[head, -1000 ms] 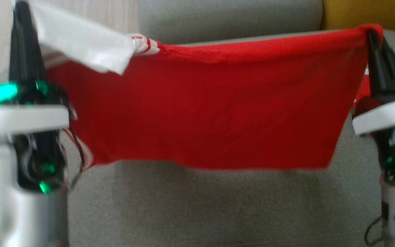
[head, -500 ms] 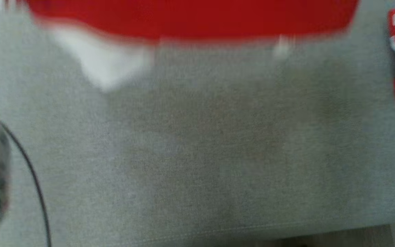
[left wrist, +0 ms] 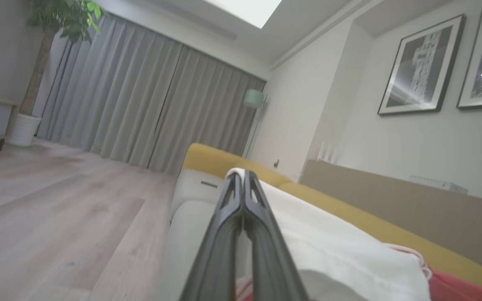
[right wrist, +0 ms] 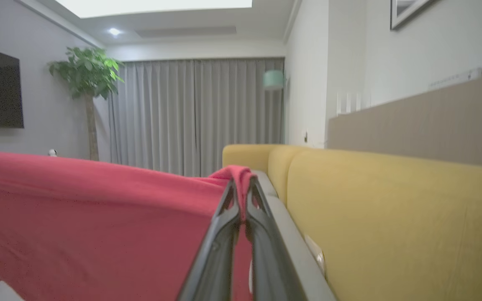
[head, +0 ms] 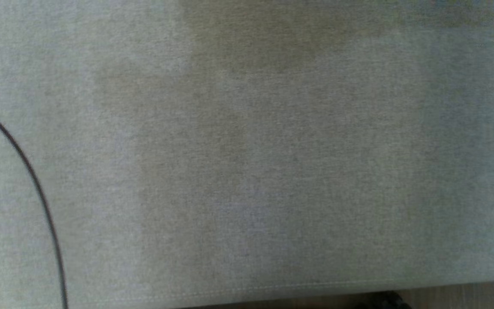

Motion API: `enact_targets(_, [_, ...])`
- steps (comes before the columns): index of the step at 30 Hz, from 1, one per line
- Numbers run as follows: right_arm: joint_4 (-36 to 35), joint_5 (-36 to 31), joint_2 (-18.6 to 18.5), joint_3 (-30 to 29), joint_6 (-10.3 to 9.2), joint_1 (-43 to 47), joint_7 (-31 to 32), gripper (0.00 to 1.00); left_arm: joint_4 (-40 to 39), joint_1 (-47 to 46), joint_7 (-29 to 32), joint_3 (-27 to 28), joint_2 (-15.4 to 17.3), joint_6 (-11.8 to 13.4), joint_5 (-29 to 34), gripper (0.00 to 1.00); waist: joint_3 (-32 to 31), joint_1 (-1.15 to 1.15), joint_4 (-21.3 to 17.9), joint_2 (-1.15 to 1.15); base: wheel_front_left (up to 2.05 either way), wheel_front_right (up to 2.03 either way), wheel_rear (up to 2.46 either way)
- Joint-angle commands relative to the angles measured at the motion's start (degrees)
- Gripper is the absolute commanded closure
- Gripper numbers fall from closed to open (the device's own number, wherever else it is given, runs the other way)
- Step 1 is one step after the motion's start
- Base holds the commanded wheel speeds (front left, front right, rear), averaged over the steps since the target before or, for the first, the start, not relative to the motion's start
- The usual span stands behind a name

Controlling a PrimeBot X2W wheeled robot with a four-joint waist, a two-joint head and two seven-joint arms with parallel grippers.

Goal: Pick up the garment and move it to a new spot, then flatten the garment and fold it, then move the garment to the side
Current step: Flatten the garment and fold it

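The broad grey seat cushion [head: 247,171] of the sofa lies spread below the robot's head, bare cloth from left to right, and the yellow backrest [right wrist: 391,217] rises along its far side. The garment [right wrist: 78,217], red with a white part [left wrist: 329,246], is up in the air, drawn out as a sheet between the two arms, so its long axis runs left to right above the sofa. The right gripper [right wrist: 243,186] is pinched tight on a red corner. The left gripper [left wrist: 244,175] is likewise closed, the white cloth caught at its tips. Each arm has its own end, neither nearer. I'd judge that laying it down turns on lowering both ends evenly onto the cushion, which offers ample room. Mind the near front seam [head: 272,288], with floor [head: 465,296] just past it, and the thin dark cable [head: 37,189] curving at the near left.
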Motion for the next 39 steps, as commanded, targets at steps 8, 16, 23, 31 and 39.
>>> enact_targets(8, [8.7, -3.3, 1.2, 0.4, -0.05, 11.2, -0.4, 1.00, 0.3, 14.0, -0.7, -2.5, -0.1, -0.4, -1.7, 1.00, 0.9, -0.01, 2.0, 0.00, 0.00, 0.00, 0.00])
enact_targets(16, [16.1, 1.0, 1.0, 10.4, -0.05, 22.0, 3.4, 1.00, -5.8, 33.9, -0.7, -11.0, 3.0, -0.4, -4.8, 1.00, -4.4, -0.01, 2.6, 0.00, 0.00, 0.00, 0.00])
enact_targets(23, [11.4, 10.2, -3.6, 23.5, -0.05, 32.4, 7.8, 1.00, -11.1, 46.9, -0.7, -20.1, 9.0, -0.4, -8.9, 1.00, -10.5, -0.01, 3.0, 0.00, 0.00, 0.00, 0.00])
enact_targets(31, [-1.0, 23.3, -13.9, 37.2, -0.05, 43.0, 12.8, 1.00, -16.4, 55.1, -0.7, -25.8, 14.2, -0.4, -11.6, 1.00, -15.9, -0.01, 3.3, 0.00, 0.00, 0.00, 0.00])
enact_targets(39, [-11.1, 32.2, -22.2, 46.4, -0.05, 48.8, 15.6, 1.00, -22.4, 63.2, -0.7, -30.4, 18.2, -0.4, -13.5, 1.00, -21.3, -0.01, 2.8, 0.00, 0.00, 0.00, 0.00])
